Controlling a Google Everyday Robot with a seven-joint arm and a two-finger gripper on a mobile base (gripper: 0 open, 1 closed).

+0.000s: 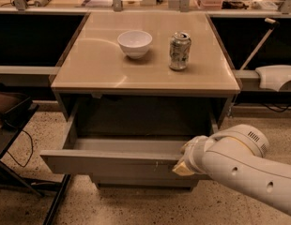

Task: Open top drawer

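The drawer [108, 163] stands well out from under the table [89, 64], its flat grey front low in my view and its dark inside showing, with nothing in it that I can make out. My gripper [185, 159] sits at the right part of the front's top edge, tucked behind the wrist of the arm [244, 168]. It is shut, but whether it is clamped on the panel I cannot tell from here. I judge the drawer stiff and rigid, moderately heavy, running on slides, so it should travel straight if I pull square to the front. The front has no handle and looks smooth, so a pinch on the face would likely slip. The top lip is the only real purchase, hooked from above or behind. Holding off to the right as I am, I expect some tendency to rack sideways, and a grip nearer the middle would pull more evenly. A bowl [134, 43] and a can [179, 50] stand on the table, apart from each other, and a jerk at the end of travel could shake them.
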